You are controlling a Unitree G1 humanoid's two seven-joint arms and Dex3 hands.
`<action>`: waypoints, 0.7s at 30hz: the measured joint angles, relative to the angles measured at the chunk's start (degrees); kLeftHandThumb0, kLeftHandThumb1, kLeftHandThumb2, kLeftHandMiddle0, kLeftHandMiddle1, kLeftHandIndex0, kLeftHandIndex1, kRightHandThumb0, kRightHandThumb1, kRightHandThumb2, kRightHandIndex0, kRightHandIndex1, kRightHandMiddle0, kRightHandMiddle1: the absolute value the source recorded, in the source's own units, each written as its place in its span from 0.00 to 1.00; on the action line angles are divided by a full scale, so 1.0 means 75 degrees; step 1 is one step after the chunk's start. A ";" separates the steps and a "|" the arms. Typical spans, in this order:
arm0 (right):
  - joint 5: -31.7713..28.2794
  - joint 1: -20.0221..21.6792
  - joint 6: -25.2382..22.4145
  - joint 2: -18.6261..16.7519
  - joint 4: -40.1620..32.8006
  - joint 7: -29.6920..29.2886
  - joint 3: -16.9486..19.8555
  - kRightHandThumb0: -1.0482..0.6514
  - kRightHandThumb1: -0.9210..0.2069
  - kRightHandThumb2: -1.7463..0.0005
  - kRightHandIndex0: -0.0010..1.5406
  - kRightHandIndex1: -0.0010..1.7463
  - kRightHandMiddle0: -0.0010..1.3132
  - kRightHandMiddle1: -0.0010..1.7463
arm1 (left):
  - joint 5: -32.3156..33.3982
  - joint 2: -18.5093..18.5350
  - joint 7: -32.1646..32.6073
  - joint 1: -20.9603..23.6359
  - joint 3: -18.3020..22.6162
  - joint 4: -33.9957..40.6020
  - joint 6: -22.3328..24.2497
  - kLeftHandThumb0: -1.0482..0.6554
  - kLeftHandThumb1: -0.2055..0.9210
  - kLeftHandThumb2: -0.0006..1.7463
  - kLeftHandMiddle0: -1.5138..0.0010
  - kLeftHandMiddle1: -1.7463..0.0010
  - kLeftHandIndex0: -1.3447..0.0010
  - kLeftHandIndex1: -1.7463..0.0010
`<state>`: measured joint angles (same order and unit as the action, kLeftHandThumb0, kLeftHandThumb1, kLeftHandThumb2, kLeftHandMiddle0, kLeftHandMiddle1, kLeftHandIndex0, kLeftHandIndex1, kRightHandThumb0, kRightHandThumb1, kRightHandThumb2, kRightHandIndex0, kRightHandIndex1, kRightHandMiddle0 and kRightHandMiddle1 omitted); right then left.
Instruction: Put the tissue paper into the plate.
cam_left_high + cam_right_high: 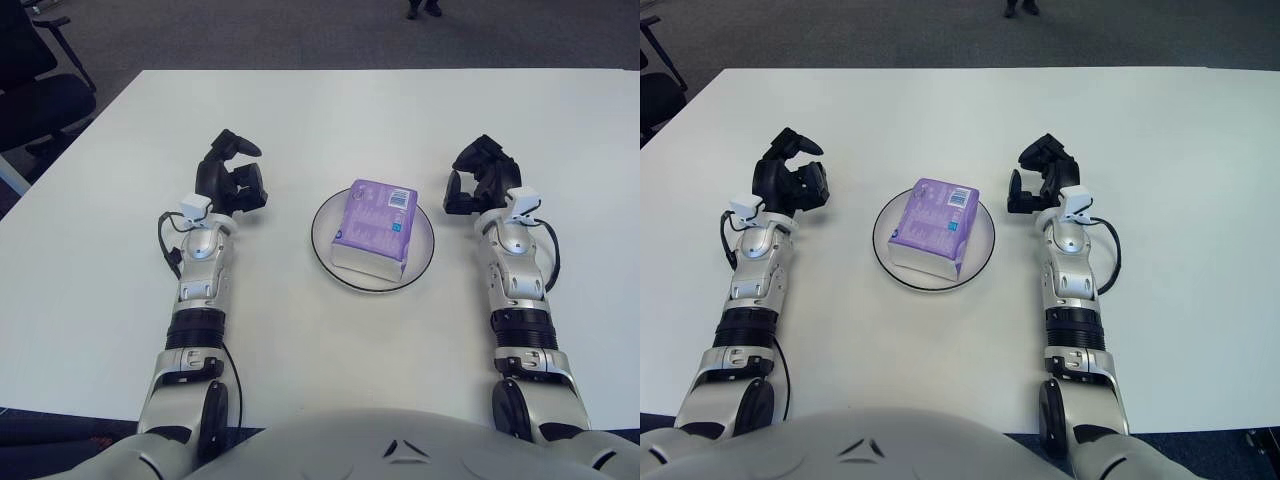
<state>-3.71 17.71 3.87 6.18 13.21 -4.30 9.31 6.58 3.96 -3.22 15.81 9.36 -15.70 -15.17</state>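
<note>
Inside plate (423, 240) rim: tissue pack (373, 227) (tilted)

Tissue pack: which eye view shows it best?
The right eye view: the tissue pack sits nearest the frame's centre, lying in the plate between the left hand and right hand. The left eye view shows the same pack, just further right.

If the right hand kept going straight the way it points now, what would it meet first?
Probably nothing: the right hand points away from the robot, beside the plate holding the tissue pack. Only bare table lies ahead, as far as visible.
</note>
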 measured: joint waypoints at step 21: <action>-0.0005 0.0053 0.0024 0.0005 0.0246 0.0121 -0.0021 0.61 0.87 0.00 0.59 1.00 0.52 0.98 | 0.0196 0.0016 -0.0186 0.0012 -0.0038 -0.0068 0.0103 0.35 0.52 0.71 0.14 0.00 0.58 0.00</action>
<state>-3.75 18.11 4.06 6.21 15.06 -3.39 9.15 8.05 4.07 -4.61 15.90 9.08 -16.22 -14.40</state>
